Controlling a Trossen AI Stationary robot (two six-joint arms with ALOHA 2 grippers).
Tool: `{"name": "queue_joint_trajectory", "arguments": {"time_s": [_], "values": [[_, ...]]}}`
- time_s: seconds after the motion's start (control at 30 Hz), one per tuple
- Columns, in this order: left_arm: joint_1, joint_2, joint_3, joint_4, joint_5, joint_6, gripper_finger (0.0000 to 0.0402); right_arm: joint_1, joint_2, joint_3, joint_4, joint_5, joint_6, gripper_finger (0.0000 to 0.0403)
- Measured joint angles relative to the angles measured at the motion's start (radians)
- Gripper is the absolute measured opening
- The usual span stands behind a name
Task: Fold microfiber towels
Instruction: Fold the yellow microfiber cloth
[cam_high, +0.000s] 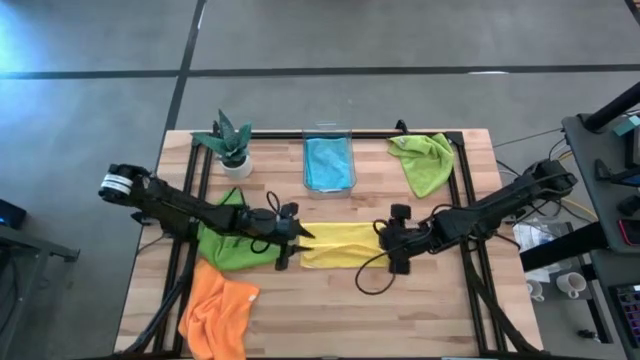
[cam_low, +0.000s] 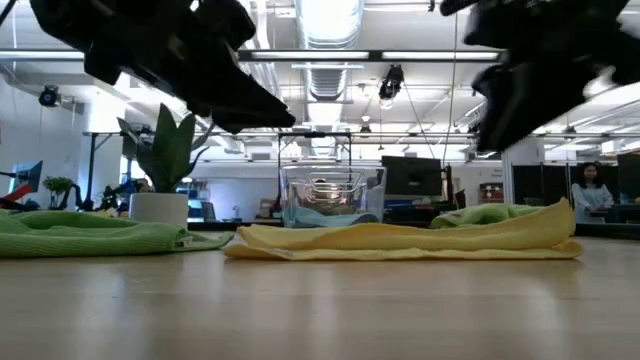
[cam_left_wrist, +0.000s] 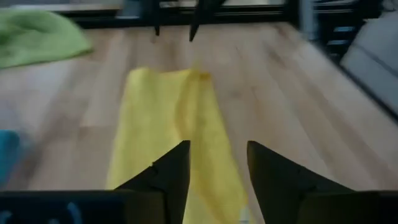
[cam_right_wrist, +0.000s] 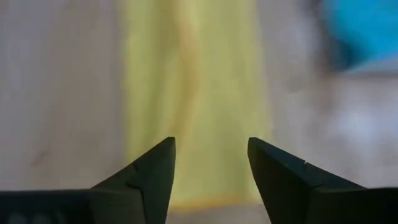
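Left pincer (cam_high: 300, 243), right pincer (cam_high: 385, 243) open flanking yellow towel (cam_high: 340, 244), wood table (cam_high: 420, 300).

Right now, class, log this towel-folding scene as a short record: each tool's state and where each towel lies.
left tool: open, at the yellow towel's left end
right tool: open, at its right end
yellow towel: folded strip, table centre
blue towel: in bin
lime towel: back right
green towel: under left arm
orange towel: front left
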Motion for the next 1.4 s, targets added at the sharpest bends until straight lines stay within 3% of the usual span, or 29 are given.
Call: {"name": "queue_joint_trajectory", "arguments": {"time_s": [0.13, 0.27, 0.37, 0.5, 0.6, 0.73, 0.9, 1.03, 1.1, 1.27, 1.4], "values": [[0.021, 0.04, -0.019, -0.007, -0.18, 0.019, 0.0146, -0.028, 0.044, -0.039, 0.102, 0.197, -0.005, 0.0194], [0.024, 0.145, -0.015, -0.005, -0.183, -0.032, 0.0146, -0.069, 0.146, -0.049, 0.193, 0.231, -0.004, 0.0194], [0.023, 0.238, 0.007, -0.002, -0.082, -0.054, 0.0146, -0.078, 0.243, -0.045, 0.233, 0.175, -0.046, 0.0192], [0.023, 0.3, 0.039, -0.014, 0.015, -0.088, 0.0146, -0.071, 0.342, -0.012, 0.218, -0.004, -0.087, 0.0188], [0.023, 0.291, 0.065, -0.056, 0.061, -0.099, 0.0146, -0.048, 0.356, 0.039, 0.178, -0.142, -0.087, 0.0185], [0.023, 0.224, 0.086, -0.154, 0.106, -0.086, 0.0146, -0.008, 0.323, 0.111, 0.108, -0.227, -0.091, 0.0182], [0.017, 0.151, 0.086, -0.161, 0.157, -0.1, 0.0146, 0.015, 0.249, 0.115, 0.102, -0.211, -0.072, 0.0184], [0.017, 0.182, 0.082, -0.091, -0.053, -0.086, 0.0146, 0.012, 0.226, 0.058, 0.113, -0.114, 0.042, 0.0183], [0.025, 0.228, 0.084, -0.073, -0.078, -0.086, 0.0146, 0.011, 0.237, 0.02, 0.129, -0.108, 0.082, 0.0182], [0.016, 0.343, 0.14, -0.075, 0.016, -0.091, 0.0146, 0.017, 0.279, -0.014, 0.143, -0.143, 0.128, 0.0184], [-0.001, 0.37, 0.199, -0.212, 0.114, -0.094, 0.0146, 0.013, 0.299, -0.018, 0.111, -0.141, 0.117, 0.0184]]}}
